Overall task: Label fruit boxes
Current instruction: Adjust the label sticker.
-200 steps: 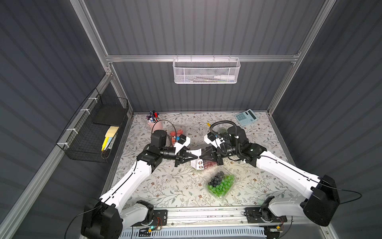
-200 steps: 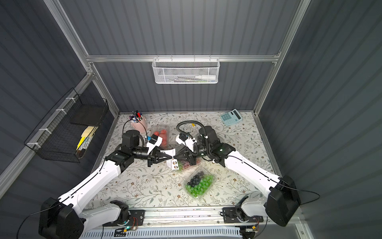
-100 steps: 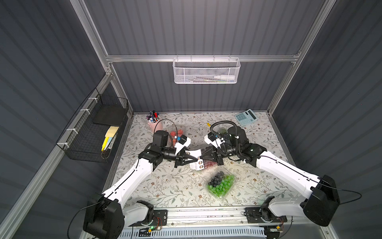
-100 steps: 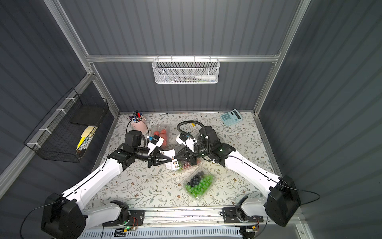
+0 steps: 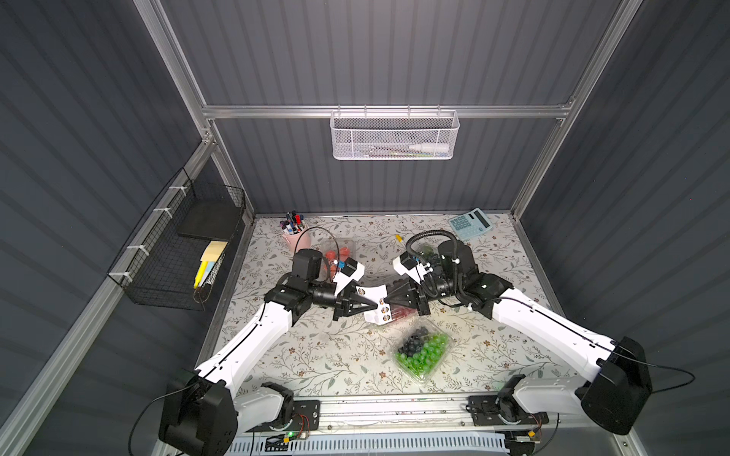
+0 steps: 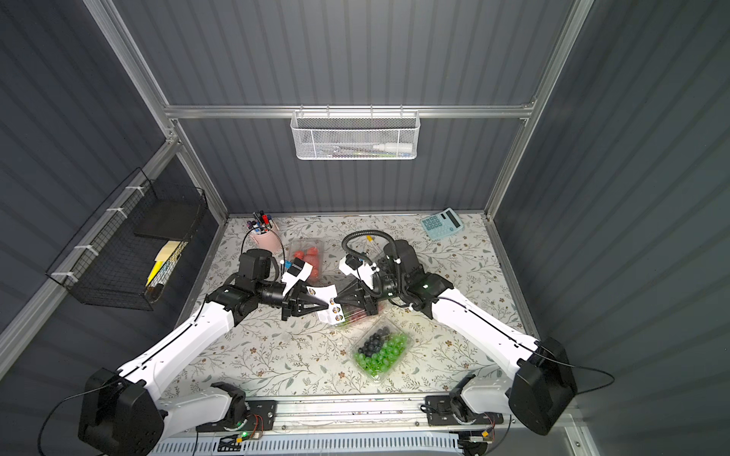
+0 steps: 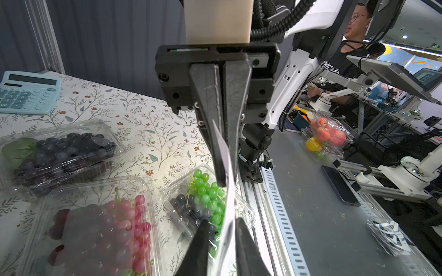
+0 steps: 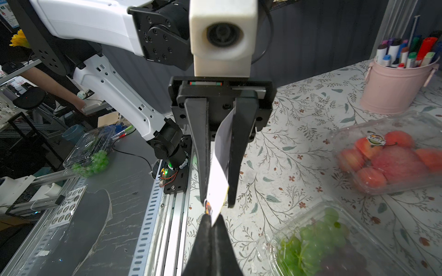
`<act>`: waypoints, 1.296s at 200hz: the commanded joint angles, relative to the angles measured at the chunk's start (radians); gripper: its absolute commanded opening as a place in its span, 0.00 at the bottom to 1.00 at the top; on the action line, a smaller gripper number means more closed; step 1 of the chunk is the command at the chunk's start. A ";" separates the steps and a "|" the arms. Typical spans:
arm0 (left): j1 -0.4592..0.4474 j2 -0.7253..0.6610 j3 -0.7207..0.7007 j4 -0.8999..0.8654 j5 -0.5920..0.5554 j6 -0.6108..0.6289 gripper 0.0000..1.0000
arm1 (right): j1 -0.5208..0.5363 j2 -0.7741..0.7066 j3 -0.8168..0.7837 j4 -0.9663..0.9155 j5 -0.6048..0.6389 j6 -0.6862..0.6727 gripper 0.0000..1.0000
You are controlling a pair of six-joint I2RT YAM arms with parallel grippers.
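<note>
**Sheet pinched mid-table**

My right gripper is clamped on the sheet, and the left gripper sits slightly open around it. The red-grape box hides beneath them. The peach box is at 10 o'clock behind the left arm. Blueberry box at 1, mixed box clear at 5.

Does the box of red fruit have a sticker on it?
Yes, the right wrist view shows a small round sticker on the clear lid of the peach box.
</note>
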 commanded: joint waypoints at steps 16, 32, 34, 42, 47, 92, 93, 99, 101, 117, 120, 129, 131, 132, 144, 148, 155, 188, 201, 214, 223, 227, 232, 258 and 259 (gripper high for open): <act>-0.007 -0.010 0.032 0.003 0.017 -0.005 0.29 | -0.005 -0.004 0.007 -0.021 -0.050 -0.032 0.00; -0.008 -0.011 0.034 0.012 0.021 -0.011 0.30 | -0.005 0.005 0.015 -0.034 -0.055 -0.033 0.00; -0.008 -0.011 0.034 0.012 0.020 -0.011 0.30 | -0.005 0.006 0.016 -0.036 -0.056 -0.036 0.00; -0.008 -0.010 0.034 0.012 0.022 -0.010 0.27 | -0.005 0.010 0.021 -0.042 -0.059 -0.039 0.00; -0.008 -0.009 0.035 0.012 0.023 -0.010 0.25 | -0.005 0.012 0.022 -0.046 -0.059 -0.040 0.00; -0.009 -0.004 0.031 0.005 0.033 -0.009 0.03 | -0.004 0.021 0.029 -0.040 -0.066 -0.040 0.00; -0.009 -0.004 0.033 0.005 0.032 -0.008 0.03 | -0.005 0.022 0.029 -0.041 -0.068 -0.040 0.00; -0.010 -0.004 0.032 0.004 0.033 -0.007 0.02 | -0.005 0.025 0.029 -0.040 -0.081 -0.039 0.00; -0.010 -0.004 0.032 0.006 0.031 -0.009 0.02 | -0.005 0.027 0.029 -0.039 -0.086 -0.037 0.00; -0.011 -0.004 0.034 0.013 0.026 -0.008 0.02 | -0.003 0.039 0.030 -0.034 -0.128 -0.038 0.00; -0.011 -0.004 0.034 0.014 0.026 -0.007 0.02 | -0.004 0.041 0.030 -0.032 -0.131 -0.038 0.00; -0.013 -0.001 0.037 0.017 0.026 -0.007 0.02 | -0.003 0.046 0.030 -0.027 -0.135 -0.032 0.00; -0.014 0.000 0.038 0.016 0.025 -0.008 0.02 | -0.004 0.047 0.030 -0.026 -0.134 -0.031 0.00; -0.014 0.002 0.038 0.015 0.025 -0.008 0.02 | -0.004 0.047 0.030 -0.026 -0.135 -0.031 0.00; -0.018 0.008 0.045 0.015 0.028 -0.008 0.02 | -0.004 0.052 0.032 -0.021 -0.134 -0.031 0.00; -0.020 0.009 0.046 0.016 0.029 -0.007 0.02 | -0.004 0.052 0.032 -0.019 -0.134 -0.031 0.00; -0.022 0.012 0.046 0.015 0.027 -0.008 0.02 | -0.004 0.055 0.032 -0.014 -0.138 -0.030 0.00; -0.026 0.013 0.048 0.017 0.030 -0.006 0.02 | -0.003 0.064 0.030 -0.021 -0.105 -0.034 0.00; -0.029 0.011 0.049 0.015 0.030 -0.006 0.02 | -0.004 0.067 0.027 -0.021 -0.086 -0.040 0.00; -0.029 0.008 0.049 0.016 0.027 -0.006 0.02 | -0.004 0.070 0.027 -0.018 -0.086 -0.036 0.00; -0.031 0.007 0.047 0.016 0.023 -0.007 0.02 | -0.002 0.072 0.029 -0.016 -0.089 -0.036 0.00; -0.031 0.007 0.047 0.015 0.022 -0.006 0.02 | -0.004 0.073 0.029 -0.016 -0.089 -0.035 0.00; -0.031 0.006 0.048 0.016 0.020 -0.006 0.02 | -0.003 0.073 0.029 -0.017 -0.088 -0.035 0.00; -0.030 -0.002 0.046 0.018 0.001 -0.014 0.02 | -0.004 0.056 0.022 -0.019 -0.028 -0.031 0.00; -0.031 -0.003 0.045 0.017 -0.001 -0.015 0.02 | -0.005 0.055 0.021 -0.019 -0.025 -0.031 0.00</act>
